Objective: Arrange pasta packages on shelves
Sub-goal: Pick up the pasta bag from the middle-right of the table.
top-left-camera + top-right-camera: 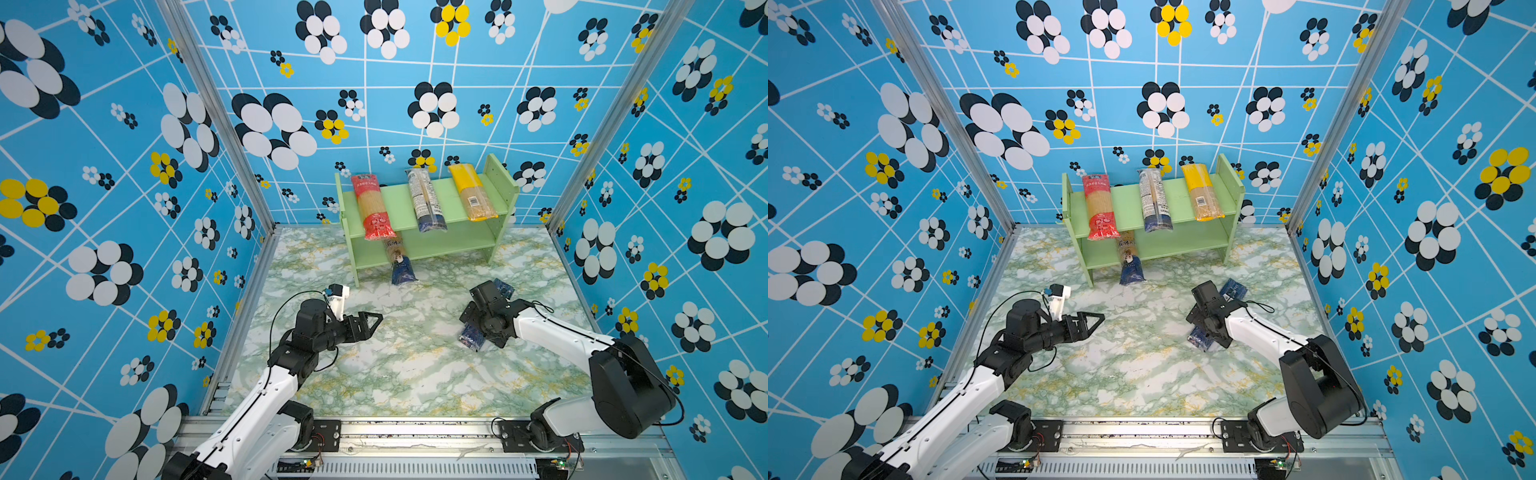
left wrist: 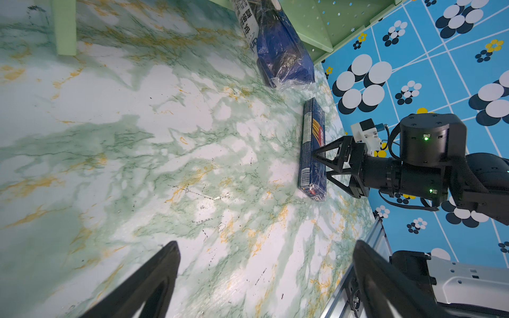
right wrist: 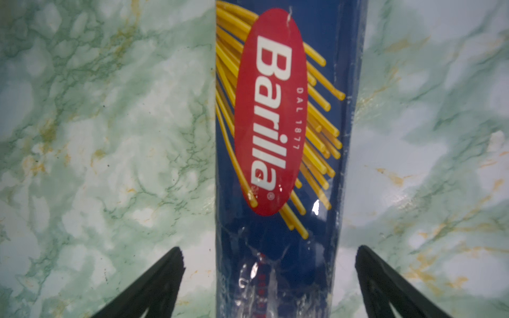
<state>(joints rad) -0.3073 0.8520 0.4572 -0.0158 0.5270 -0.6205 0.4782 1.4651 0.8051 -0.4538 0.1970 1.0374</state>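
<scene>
Barilla pack (image 3: 278,165) lies on the surface (image 1: 374,374), five o'clock from the shelves (image 1: 440,245), between the jaws of the released right claw (image 3: 268,247); left claw (image 2: 265,242) also released.

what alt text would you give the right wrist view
A long dark blue plastic Barilla spaghetti pack lies on the green-veined marble tabletop, centred between the black tips of the open right claw, neither touching it.
</scene>
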